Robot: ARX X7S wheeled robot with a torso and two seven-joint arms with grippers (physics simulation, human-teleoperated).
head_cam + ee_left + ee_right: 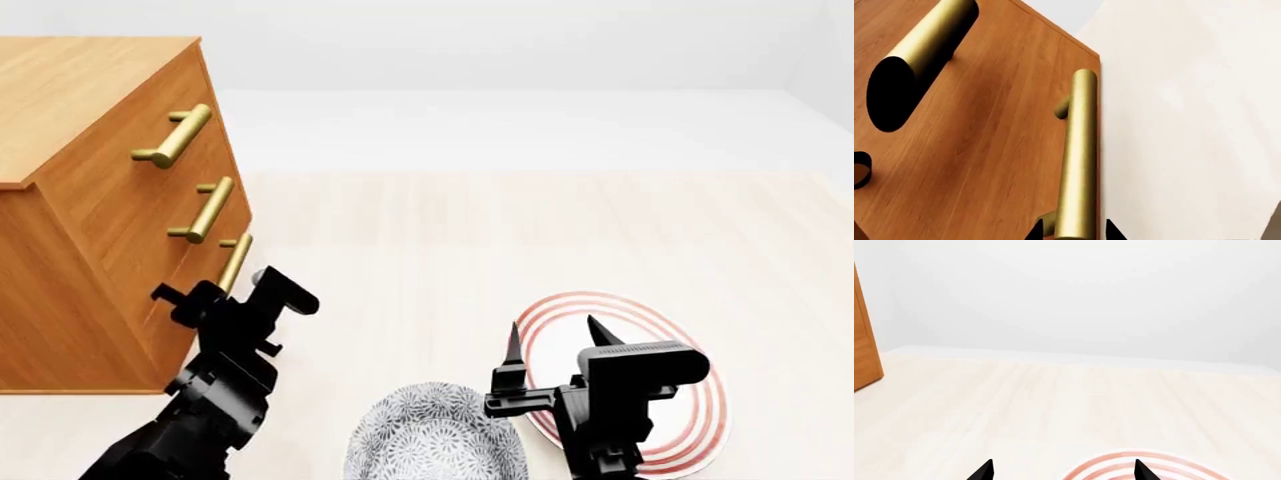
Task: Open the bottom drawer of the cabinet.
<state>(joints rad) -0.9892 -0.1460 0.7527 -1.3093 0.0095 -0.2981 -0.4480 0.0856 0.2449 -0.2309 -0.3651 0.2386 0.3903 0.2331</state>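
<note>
Left gripper (1074, 234): two dark fingertips straddle the low end of the bottom drawer's brass handle (1077, 160), narrow gap; can't tell if pads touch the bar.
Bottom drawer (200, 290): lowest front on the cabinet (94, 210), looks flush, not pulled yet.
Right gripper (550, 350): jaws wide apart, holding nothing, hovering over the red-ringed plate (701, 420).
Risk: grip sits at bar end, so an off-centre pull could slip off or rack the drawer.
Risk 2: speckled bowl (434, 435) sits near the arm's retreat path.
Hidden: finger contact, drawer seam, cabinet base.
</note>
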